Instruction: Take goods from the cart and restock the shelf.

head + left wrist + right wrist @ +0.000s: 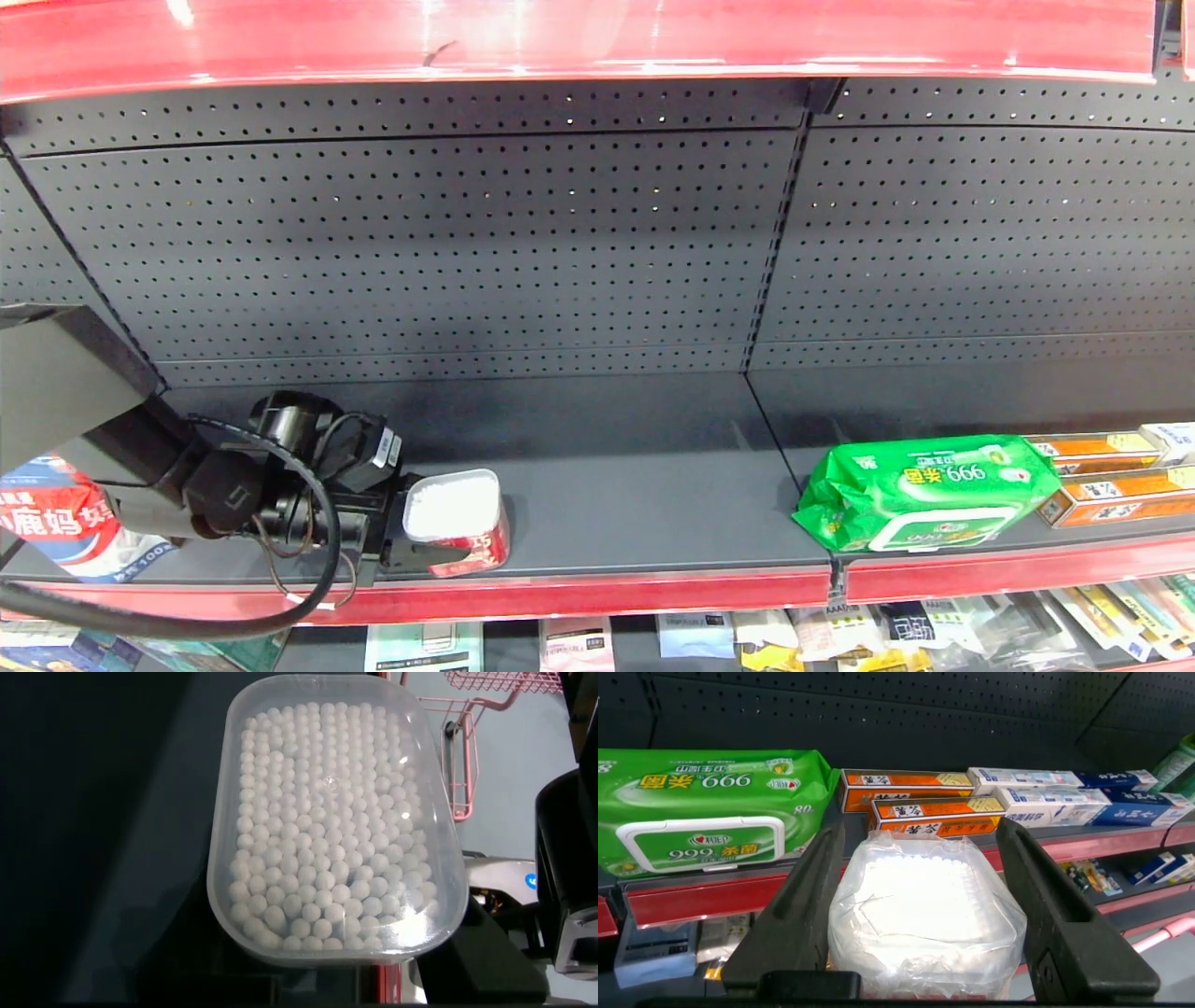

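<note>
Left gripper [425,553]: low at the left end of the shelf [635,485], my fingers clamped on the base of a tub of white beads [457,518]. The tub stands upright on the shelf deck, just behind the red front lip. In the left wrist view the tub [336,812] is packed with beads under a clear lid, and a pink cart [495,700] stands behind it.

Farther left on the same deck, beside my arm, lies a red, white and blue pack [56,527].

Right of the tub is bare deck, then a green wipes pack [924,490] standing on its long side at the front edge, with orange boxes [1111,476] just beside it.

Right gripper [920,831]: held in front of the shelf edge, below the orange boxes, my fingers [799,905] closed against the sides of a clear-wrapped pack [924,915]. The pack sits between them, off the shelf.

Beyond the orange boxes — white and blue boxes [1064,798].
</note>
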